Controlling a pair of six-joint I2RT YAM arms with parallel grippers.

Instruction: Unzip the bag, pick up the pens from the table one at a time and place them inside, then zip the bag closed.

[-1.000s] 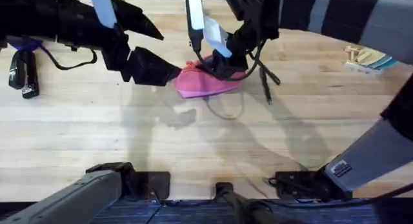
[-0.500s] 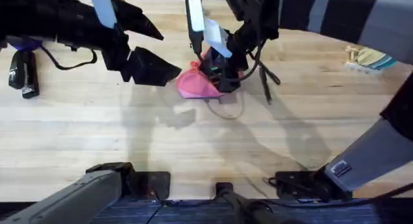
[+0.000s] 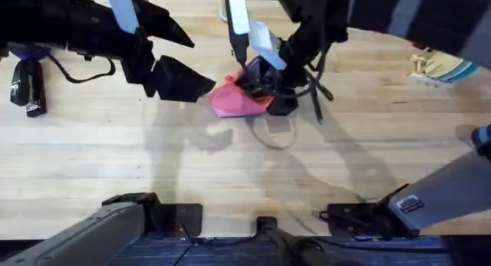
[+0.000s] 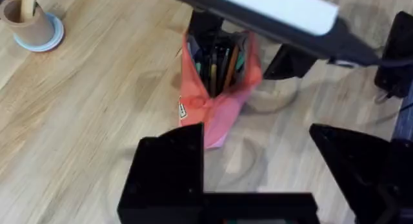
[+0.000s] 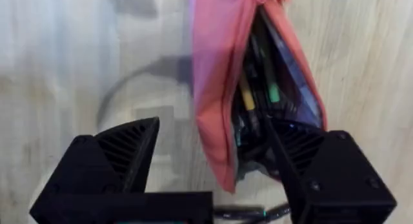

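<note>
While the right pincer (image 5: 213, 166) has its fingers spread wide, one finger sits outside the bag (image 5: 222, 88) and the other pokes into its open mouth, so the pink fabric wall runs between them without being squeezed. That wrist view looks straight into the pouch, showing the purple lining and several pens (image 5: 255, 95) packed inside, some with yellow and green parts. From overhead the same bag (image 3: 234, 101) reads as a pink wedge on the surface (image 3: 230, 166), half hidden under the right arm, its contents unseen. The left pincer (image 4: 258, 166) also stands open, gripping nothing, just short of the bag's closed end (image 4: 216, 111); its camera shows the mouth gaping toward the right arm with pens (image 4: 219, 62) inside. Overhead, this left pincer (image 3: 201, 88) hovers just beside the pouch. A brown cup (image 4: 32, 24) stands well apart on the wood.
</note>
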